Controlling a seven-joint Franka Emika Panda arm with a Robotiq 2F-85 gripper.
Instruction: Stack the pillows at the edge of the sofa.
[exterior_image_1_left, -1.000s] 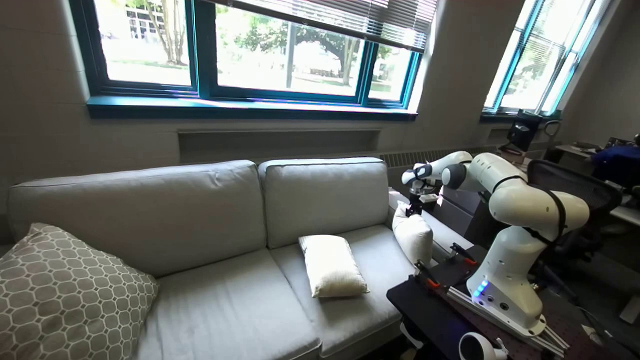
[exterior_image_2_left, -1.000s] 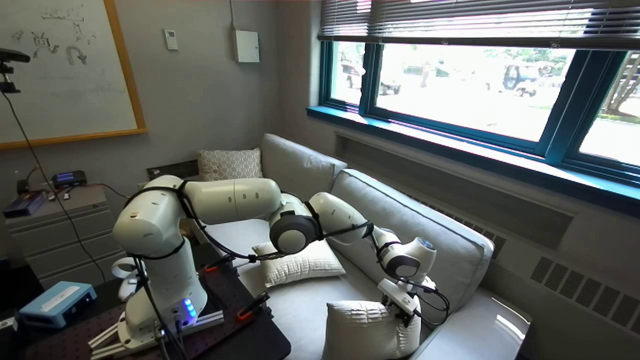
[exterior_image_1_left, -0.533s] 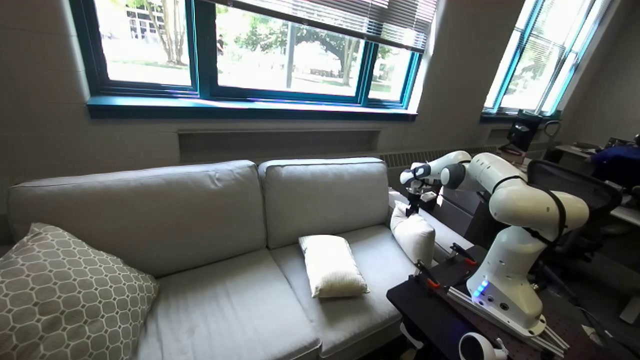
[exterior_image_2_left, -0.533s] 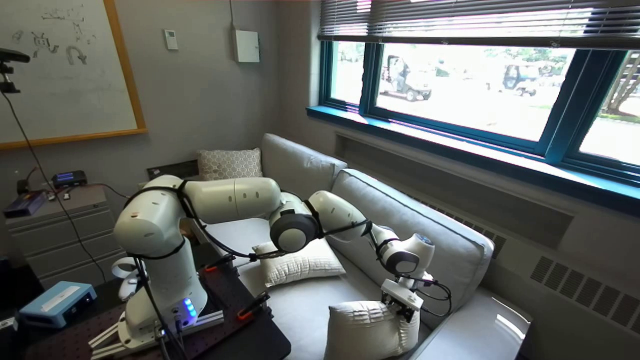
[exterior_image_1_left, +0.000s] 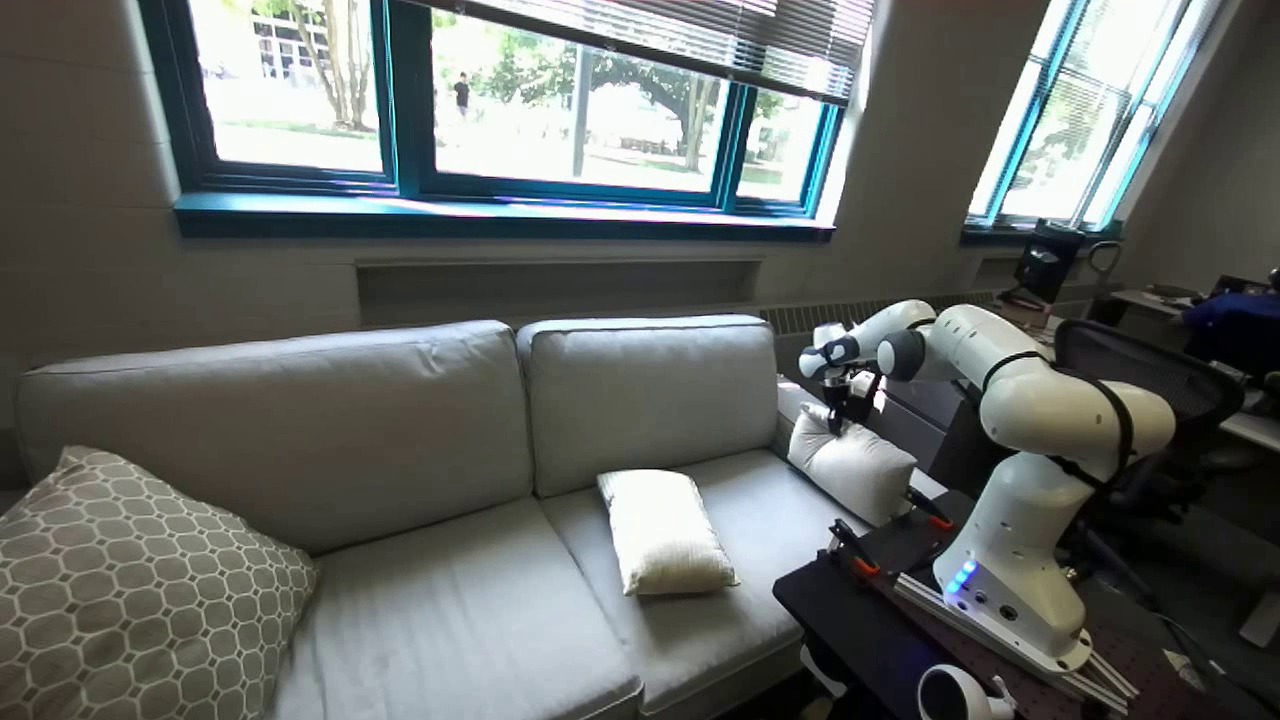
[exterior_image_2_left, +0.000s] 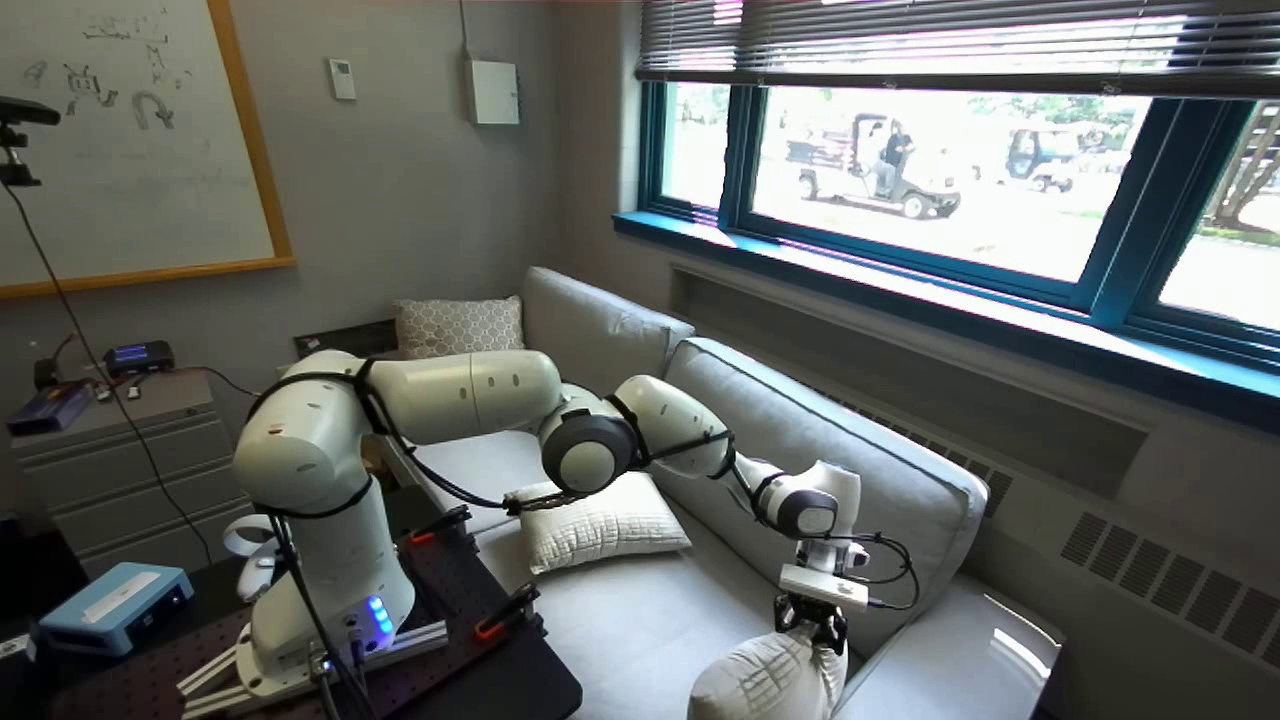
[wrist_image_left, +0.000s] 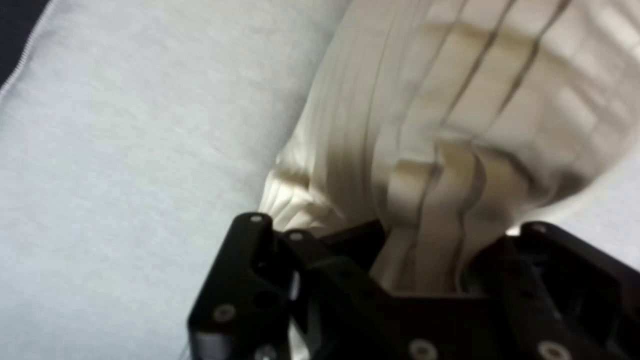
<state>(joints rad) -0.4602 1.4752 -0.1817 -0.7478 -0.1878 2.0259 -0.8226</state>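
The claw (wrist_image_left: 427, 252) is pinching a cream pillow (exterior_image_1_left: 850, 468) — in the wrist view, a fold of its cloth is bunched between the two dark fingers (wrist_image_left: 357, 244). This pillow is tilted and is found at the end of the sofa (exterior_image_1_left: 450, 600), by its armrest (exterior_image_2_left: 950, 650); whether its underside touches the seat of the sofa, I cannot tell. From the claw, the white robot arm (exterior_image_2_left: 470, 395) goes back over the front of the sofa to its base (exterior_image_1_left: 1010, 560), which stands on a dark table (exterior_image_1_left: 830, 610) just in front of the sofa. Two clamps (exterior_image_2_left: 500, 618) with orange parts are on this table, at the side toward the sofa. A second pillow (exterior_image_1_left: 665, 535), of similar colour, lies on the sofa's seat — apart from the pinched one, near the seam between the seat cushions. A patterned cushion (exterior_image_1_left: 150, 600) is leaning at the opposite end of the sofa. Behind the sofa there is a wide window (exterior_image_1_left: 520, 140) with blue frame, and blinds (exterior_image_2_left: 950, 45) cover its upper part.
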